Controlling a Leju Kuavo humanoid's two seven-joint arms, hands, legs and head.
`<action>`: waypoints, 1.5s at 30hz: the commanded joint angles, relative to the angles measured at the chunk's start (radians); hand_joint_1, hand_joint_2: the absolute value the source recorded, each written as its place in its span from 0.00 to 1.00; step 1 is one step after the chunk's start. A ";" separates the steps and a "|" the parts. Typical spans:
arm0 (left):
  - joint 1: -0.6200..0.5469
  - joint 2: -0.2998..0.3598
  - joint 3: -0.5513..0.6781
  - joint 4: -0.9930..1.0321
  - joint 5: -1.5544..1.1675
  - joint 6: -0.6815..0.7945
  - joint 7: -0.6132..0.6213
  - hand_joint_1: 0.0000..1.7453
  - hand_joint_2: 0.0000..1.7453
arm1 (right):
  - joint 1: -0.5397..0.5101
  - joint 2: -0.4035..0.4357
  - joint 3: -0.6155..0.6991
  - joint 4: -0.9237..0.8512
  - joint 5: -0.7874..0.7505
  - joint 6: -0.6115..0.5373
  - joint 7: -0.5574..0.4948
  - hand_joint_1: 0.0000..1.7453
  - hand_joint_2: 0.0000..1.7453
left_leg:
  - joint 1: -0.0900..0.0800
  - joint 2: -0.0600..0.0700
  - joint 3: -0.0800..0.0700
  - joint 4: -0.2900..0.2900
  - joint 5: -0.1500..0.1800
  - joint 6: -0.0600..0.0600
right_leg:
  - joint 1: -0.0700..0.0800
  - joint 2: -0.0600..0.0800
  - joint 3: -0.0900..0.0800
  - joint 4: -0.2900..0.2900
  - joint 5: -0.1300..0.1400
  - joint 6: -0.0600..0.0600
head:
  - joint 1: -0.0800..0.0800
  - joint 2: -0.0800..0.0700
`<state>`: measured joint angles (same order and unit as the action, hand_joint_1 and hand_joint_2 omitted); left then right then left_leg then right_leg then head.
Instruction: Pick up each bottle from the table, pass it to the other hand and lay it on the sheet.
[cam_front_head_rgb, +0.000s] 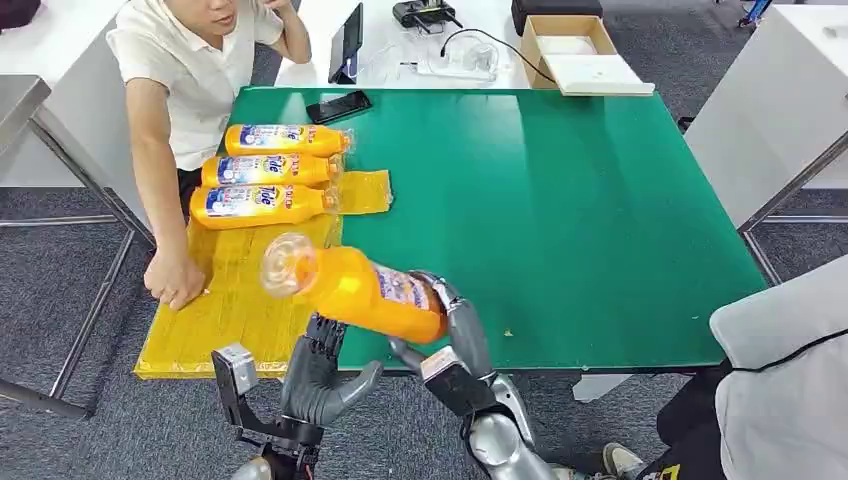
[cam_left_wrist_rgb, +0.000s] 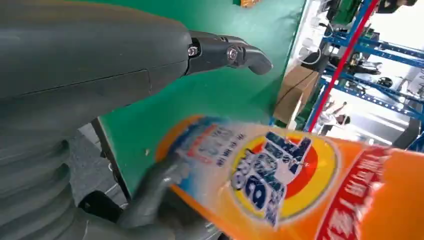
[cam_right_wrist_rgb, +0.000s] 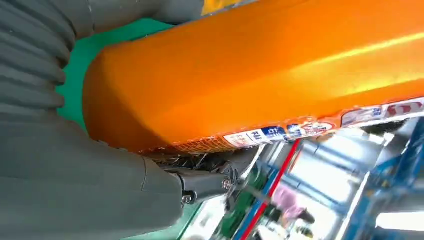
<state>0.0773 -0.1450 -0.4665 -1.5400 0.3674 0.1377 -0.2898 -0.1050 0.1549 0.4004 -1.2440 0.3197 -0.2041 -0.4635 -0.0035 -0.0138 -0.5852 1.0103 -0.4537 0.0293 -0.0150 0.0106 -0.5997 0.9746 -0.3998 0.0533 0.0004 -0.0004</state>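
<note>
Orange bottle (cam_front_head_rgb: 365, 291): held in the air above the near edge of the green table (cam_front_head_rgb: 560, 210), long axis roughly level, slightly tilted, cap end pointing left toward the yellow sheet (cam_front_head_rgb: 235, 305) and base end to the right. Right hand (cam_front_head_rgb: 452, 330): wrapped around the bottle's base end, fingers closed on it, label partly covered. Left hand (cam_front_head_rgb: 320, 375): below the bottle's middle, fingers spread and raised toward its underside; the left wrist view shows a finger (cam_left_wrist_rgb: 227, 52) stretched out clear of the label; whether the palm touches the bottle cannot be told. Three more bottles (cam_front_head_rgb: 265, 170): lying side by side on the far part of the sheet, long axes left to right, caps to the right. Person's hand (cam_front_head_rgb: 175, 280): resting on the sheet's left edge. Black phone (cam_front_head_rgb: 338, 105): at the table's far left corner.
</note>
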 joint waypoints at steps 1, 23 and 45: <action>-0.049 0.008 -0.018 0.017 -0.007 -0.022 -0.034 0.00 1.00 | -0.065 0.004 0.184 0.176 0.011 0.040 -0.010 1.00 1.00 | 0.001 0.002 0.004 -0.001 -0.001 -0.002 | 0.001 0.000 0.004 -0.001 0.000 -0.002 | 0.000 0.000; -0.053 0.005 0.000 -0.032 0.048 -0.022 -0.106 1.00 1.00 | -0.063 0.000 0.238 0.260 -0.004 0.058 -0.016 1.00 1.00 | 0.001 0.000 0.008 -0.003 -0.002 -0.003 | 0.002 -0.003 0.008 -0.002 -0.002 -0.004 | 0.000 0.000; -0.076 0.062 0.215 0.106 -0.441 0.314 -0.087 1.00 1.00 | 0.102 -0.070 0.138 -0.017 0.046 -0.076 -0.082 0.00 0.00 | 0.001 -0.001 0.004 -0.002 0.000 -0.002 | 0.001 -0.003 0.004 -0.002 -0.001 -0.003 | 0.000 0.000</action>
<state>0.0424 -0.1492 -0.3613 -1.5362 0.3306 0.2213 -0.3207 -0.0841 0.1667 0.6012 -1.1230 0.3482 -0.2315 -0.5314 -0.0037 -0.0136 -0.5859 1.0103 -0.4538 0.0293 -0.0151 0.0106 -0.6009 0.9744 -0.3999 0.0532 0.0004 0.0000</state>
